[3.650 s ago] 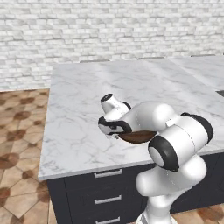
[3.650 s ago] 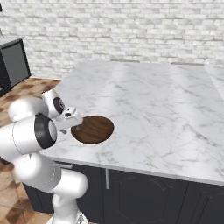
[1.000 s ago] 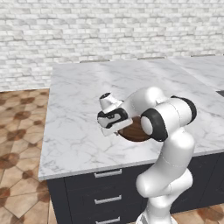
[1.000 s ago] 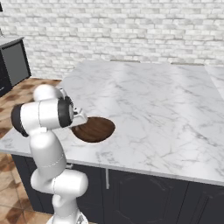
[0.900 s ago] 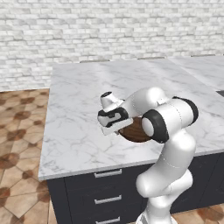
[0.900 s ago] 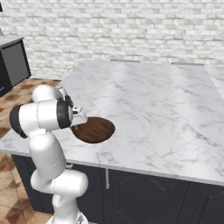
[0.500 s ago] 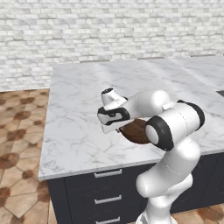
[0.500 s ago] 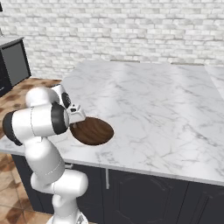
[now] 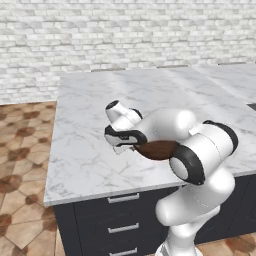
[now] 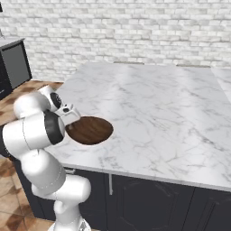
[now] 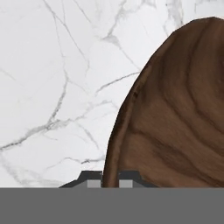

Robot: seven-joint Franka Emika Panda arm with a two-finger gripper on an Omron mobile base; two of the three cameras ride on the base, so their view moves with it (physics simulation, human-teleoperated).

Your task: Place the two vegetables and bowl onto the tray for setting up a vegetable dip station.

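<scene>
Your robot's hand (image 9: 131,145) sits low over the white marble worktop (image 9: 90,115), near its front edge, in the left base view. Its two fingers are pinched on the near rim of the dark brown wooden bowl (image 9: 159,149), which lies just right of the hand. From the right base view, the bowl (image 10: 91,130) appears tilted, perhaps lifted slightly off the worktop (image 10: 158,108), though that is hard to judge. In the hand view, the rim of the bowl (image 11: 175,113) runs between the dark fingertips (image 11: 89,178), marble (image 11: 52,87) to its left.
</scene>
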